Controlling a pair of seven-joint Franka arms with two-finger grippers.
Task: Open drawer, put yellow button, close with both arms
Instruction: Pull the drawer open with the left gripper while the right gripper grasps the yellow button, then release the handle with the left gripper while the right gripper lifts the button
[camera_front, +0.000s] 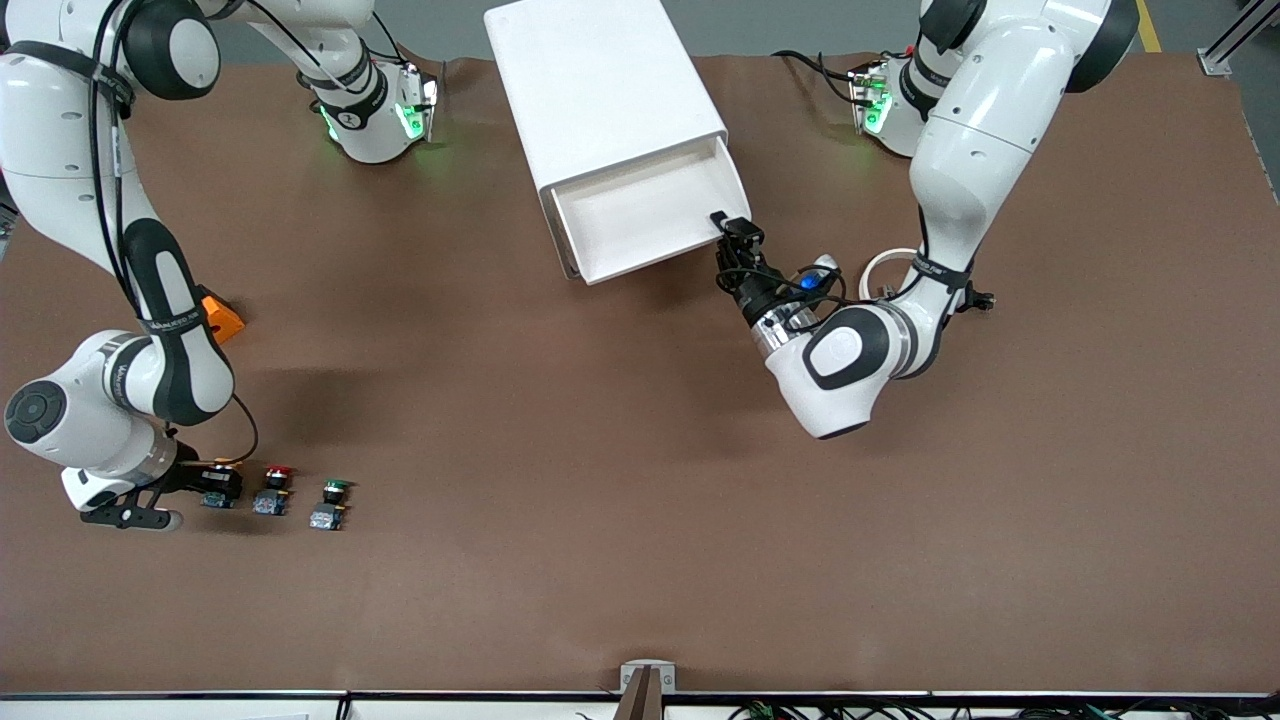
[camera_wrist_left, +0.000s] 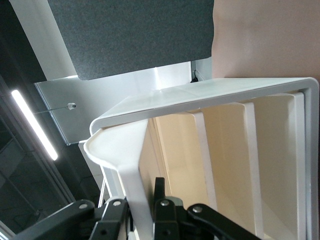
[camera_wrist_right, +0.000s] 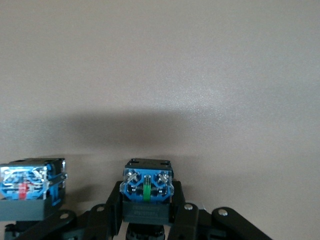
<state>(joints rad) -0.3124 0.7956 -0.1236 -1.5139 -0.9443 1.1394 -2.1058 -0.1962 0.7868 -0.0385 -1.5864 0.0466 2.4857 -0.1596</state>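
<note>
- The yellow button (camera_front: 219, 482) sits on the table at the right arm's end, first in a row with the red-capped pushbutton (camera_front: 273, 490) and the green-capped pushbutton (camera_front: 331, 503), close to the front camera.
- The right gripper (camera_front: 205, 485) is down at the table with its fingers (camera_wrist_right: 187, 217) closed around the button's base block.
- The drawer (camera_front: 645, 220) stands pulled out of the white cabinet (camera_front: 600, 90).
- The left gripper (camera_front: 733, 235) pinches the drawer's front edge at its corner.

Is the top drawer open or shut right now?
Open. The drawer is pulled out of the cabinet, its bare white tray showing, and the left gripper is shut on its front corner.
</note>
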